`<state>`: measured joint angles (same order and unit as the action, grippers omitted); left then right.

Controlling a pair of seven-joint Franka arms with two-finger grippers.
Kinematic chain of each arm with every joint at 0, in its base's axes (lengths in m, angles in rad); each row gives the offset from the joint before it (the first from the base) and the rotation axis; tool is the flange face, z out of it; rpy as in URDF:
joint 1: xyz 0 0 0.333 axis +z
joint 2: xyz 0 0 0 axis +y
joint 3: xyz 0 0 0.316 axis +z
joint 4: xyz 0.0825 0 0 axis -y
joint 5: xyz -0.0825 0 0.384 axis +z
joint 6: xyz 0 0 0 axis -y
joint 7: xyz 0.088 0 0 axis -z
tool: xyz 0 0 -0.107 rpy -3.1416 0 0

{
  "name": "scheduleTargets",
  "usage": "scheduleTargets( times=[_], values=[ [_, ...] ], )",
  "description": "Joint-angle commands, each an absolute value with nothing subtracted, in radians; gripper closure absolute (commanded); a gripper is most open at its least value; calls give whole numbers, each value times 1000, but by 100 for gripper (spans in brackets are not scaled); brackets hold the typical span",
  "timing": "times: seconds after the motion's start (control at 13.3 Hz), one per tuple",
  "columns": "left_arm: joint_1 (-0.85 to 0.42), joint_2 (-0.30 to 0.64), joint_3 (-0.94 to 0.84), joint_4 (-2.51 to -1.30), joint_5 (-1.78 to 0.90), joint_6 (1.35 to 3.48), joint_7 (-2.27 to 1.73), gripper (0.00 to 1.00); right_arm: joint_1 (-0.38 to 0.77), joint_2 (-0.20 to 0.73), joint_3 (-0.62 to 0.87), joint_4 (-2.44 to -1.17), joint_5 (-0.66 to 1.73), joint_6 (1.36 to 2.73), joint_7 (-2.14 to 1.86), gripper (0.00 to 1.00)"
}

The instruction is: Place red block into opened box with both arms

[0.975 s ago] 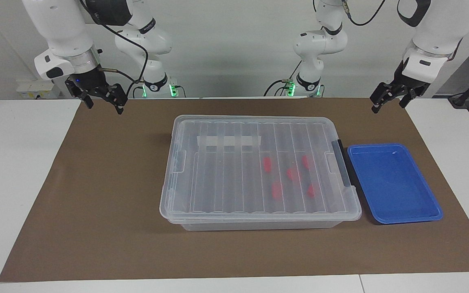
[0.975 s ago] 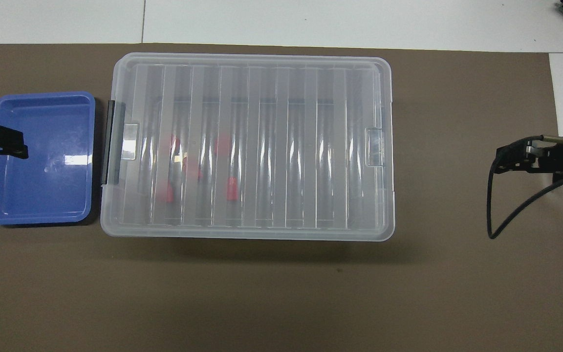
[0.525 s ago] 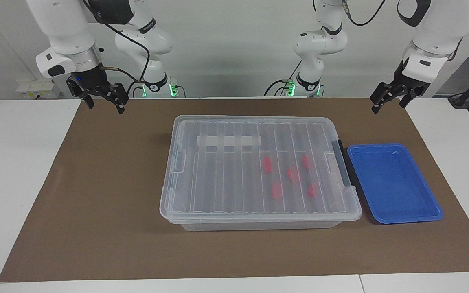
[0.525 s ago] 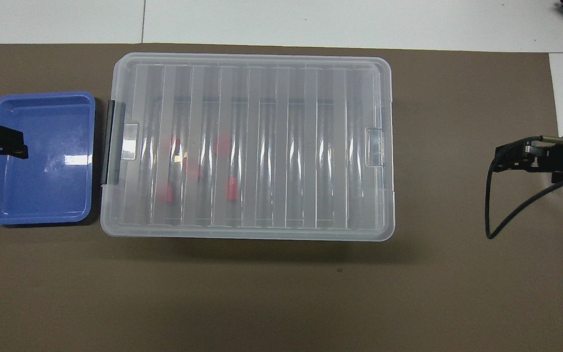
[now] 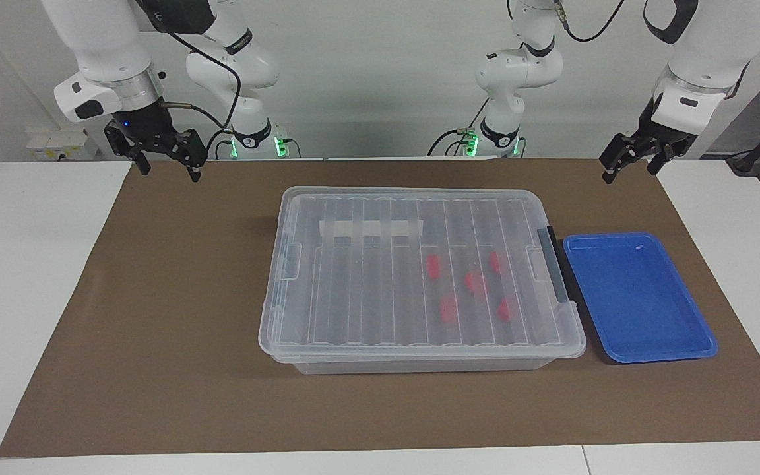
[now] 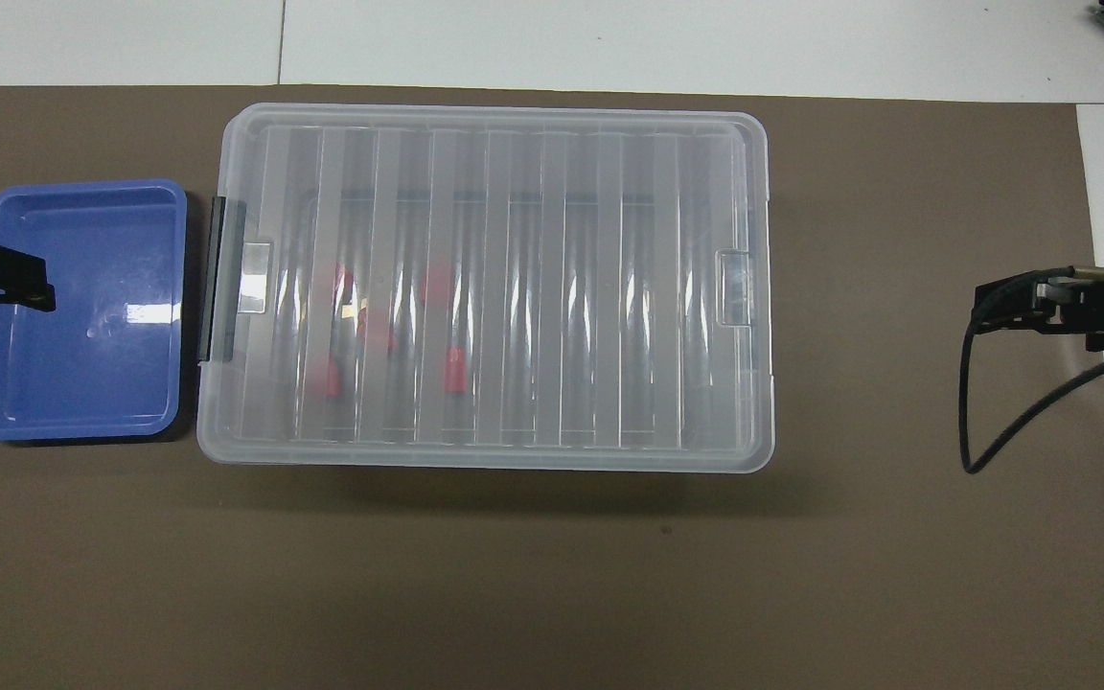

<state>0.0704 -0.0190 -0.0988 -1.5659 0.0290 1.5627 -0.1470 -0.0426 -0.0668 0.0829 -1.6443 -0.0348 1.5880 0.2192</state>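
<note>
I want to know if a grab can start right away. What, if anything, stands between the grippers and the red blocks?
The ribbed lid lies shut on the box, covering the red blocks inside. The left gripper and right gripper hang over the mat's ends, holding nothing.

Bright, even room light, both views pretty sharp

Soft shadow pools under the box (image 6: 499, 287) on its robot-side edge, so light is mostly from overhead. White glare patch on the blue tray (image 6: 78, 311), streaky reflections across the lid ribs blur the red blocks (image 5: 472, 284) underneath.
</note>
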Motion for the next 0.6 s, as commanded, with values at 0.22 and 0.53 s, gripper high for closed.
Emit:
scheduleTargets(
  times=[0.22,0.53],
  values=[
    [75,-43,-97,-1592,23,1569,-140,0,-48,-60,84,-1634,-14,1557,195,0],
    [75,-43,-97,-1592,23,1569,-140,0,-46,-60,84,-1634,-14,1559,199,0]
  ],
)
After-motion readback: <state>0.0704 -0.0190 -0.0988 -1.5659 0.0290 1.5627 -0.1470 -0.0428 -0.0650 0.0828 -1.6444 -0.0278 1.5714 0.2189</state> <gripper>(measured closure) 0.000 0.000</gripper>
